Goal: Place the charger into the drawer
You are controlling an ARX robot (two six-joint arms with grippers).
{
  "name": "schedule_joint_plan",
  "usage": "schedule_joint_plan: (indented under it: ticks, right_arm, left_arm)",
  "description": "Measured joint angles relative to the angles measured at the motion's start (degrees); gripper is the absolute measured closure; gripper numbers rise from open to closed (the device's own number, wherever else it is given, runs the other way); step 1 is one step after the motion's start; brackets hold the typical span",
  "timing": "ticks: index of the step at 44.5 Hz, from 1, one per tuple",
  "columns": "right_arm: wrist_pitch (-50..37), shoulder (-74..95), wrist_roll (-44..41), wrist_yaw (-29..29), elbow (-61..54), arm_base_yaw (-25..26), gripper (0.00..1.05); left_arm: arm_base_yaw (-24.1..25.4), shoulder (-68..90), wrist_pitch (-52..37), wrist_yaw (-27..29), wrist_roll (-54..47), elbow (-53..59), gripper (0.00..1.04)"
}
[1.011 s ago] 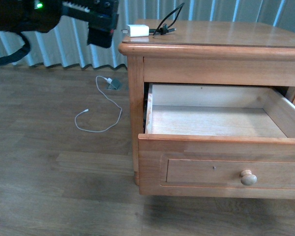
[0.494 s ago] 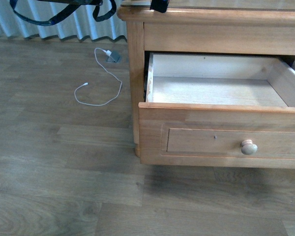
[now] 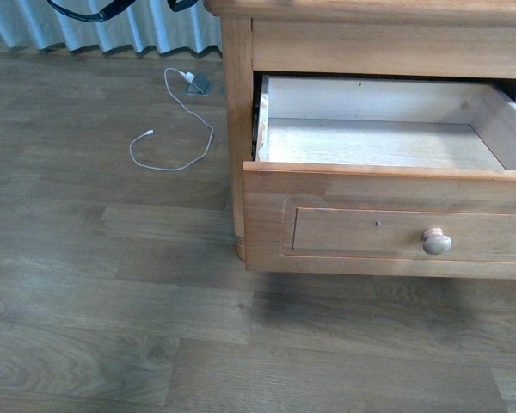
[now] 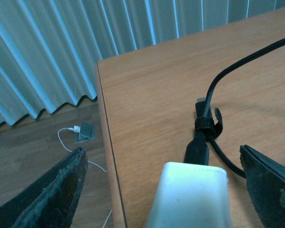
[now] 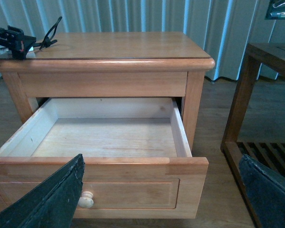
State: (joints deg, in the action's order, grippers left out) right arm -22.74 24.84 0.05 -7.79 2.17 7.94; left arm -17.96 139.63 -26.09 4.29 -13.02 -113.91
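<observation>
The white charger (image 4: 190,194) lies on the nightstand top near its corner, with its black cable (image 4: 204,128) looped and tied beside it. My left gripper (image 4: 161,159) is open, its fingers (image 4: 52,194) on either side of the charger and apart from it. The drawer (image 3: 378,172) is pulled open and its pale interior is empty; its round knob (image 3: 437,242) faces me. In the right wrist view my right gripper (image 5: 161,164) is open and empty in front of the drawer (image 5: 99,160). The left arm (image 5: 12,38) shows at the nightstand's far corner. The front view shows neither gripper nor the charger.
A long thin white cable (image 3: 176,129) lies on the wooden floor beside the nightstand, plugged in at a grey floor socket (image 3: 198,83). Pale curtains (image 4: 61,47) hang behind. A dark wooden side table (image 5: 256,95) stands close to the nightstand's other side.
The front view has tilted downward. The nightstand top, the charger and my left arm have passed out of its upper edge. The drawer stays open.
</observation>
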Motion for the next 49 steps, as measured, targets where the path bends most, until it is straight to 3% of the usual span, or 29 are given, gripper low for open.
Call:
schedule_joint_plan:
  ticks: [10, 30, 39, 44, 46, 49]
  right_arm:
    - [0.0, 0.0, 0.0, 0.0, 0.0, 0.0, 0.08]
    - [0.0, 0.0, 0.0, 0.0, 0.0, 0.0, 0.08]
    - [0.0, 0.0, 0.0, 0.0, 0.0, 0.0, 0.08]
    - [0.0, 0.0, 0.0, 0.0, 0.0, 0.0, 0.08]
    - [0.0, 0.0, 0.0, 0.0, 0.0, 0.0, 0.08]
    - [0.0, 0.0, 0.0, 0.0, 0.0, 0.0, 0.08]
  left_arm:
    - [-0.1, 0.3, 2.8, -2.6, 2.5, -0.6, 0.06]
    - [-0.9, 2.7, 5.1, -2.4, 4.3, -4.5, 0.07]
    - [-1.6, 2.7, 8.2, -2.4, 4.2, -5.0, 0.37]
    - [-1.9, 2.5, 9.5, -2.9, 3.8, -5.1, 0.58]
    - [-2.1, 2.3, 9.5, -2.5, 3.4, -4.7, 0.64]
    - [-2.1, 2.0, 9.5, -2.5, 2.7, -4.3, 0.66]
